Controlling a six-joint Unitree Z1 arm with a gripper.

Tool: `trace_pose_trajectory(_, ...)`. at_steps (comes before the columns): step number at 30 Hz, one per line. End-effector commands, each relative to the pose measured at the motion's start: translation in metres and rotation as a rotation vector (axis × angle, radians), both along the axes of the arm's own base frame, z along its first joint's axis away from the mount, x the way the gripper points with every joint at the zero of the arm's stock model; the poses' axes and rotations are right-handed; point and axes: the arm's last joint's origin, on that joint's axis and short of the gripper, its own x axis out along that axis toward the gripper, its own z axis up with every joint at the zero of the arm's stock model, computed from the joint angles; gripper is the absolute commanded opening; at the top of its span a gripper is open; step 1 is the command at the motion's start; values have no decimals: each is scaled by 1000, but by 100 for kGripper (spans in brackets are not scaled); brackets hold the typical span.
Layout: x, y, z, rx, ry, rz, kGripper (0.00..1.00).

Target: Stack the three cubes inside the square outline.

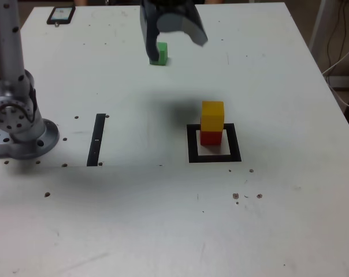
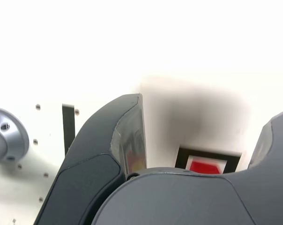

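Upright, yellow cube (image 1: 212, 115) atop red cube (image 1: 210, 138)

Yellow cube (image 1: 212, 115) stacked on red cube (image 1: 210, 137) inside square outline (image 1: 214, 144); green cube (image 1: 159, 53) apart

A white table (image 1: 163, 219) carries a thin black strip (image 1: 97, 139) and a dark phone (image 1: 60, 15) at its far corner.
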Motion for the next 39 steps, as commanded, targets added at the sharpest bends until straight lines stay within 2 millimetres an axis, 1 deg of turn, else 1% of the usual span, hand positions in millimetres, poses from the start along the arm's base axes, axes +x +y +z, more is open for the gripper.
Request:
trace_pose_trajectory(1, -5, 16, 3, 4, -12, 1, 88)
trace_pose_trajectory(7, -16, 60, 0, 3, -9, 13, 88)
trace_pose_trajectory(11, -23, 89, -8, -6, 12, 23, 88)
trace_pose_trajectory(17, -32, 126, -28, -36, 59, 44, 88)
trace_pose_trajectory(21, -36, 148, -43, -58, 84, 40, 88)
trace_pose_trajectory(26, -31, 161, -57, -67, 95, -5, 88)
trace_pose_trajectory(32, -24, 168, -69, -78, 109, -56, 88)
trace_pose_trajectory(39, -23, 177, -85, -111, 138, -59, 87)
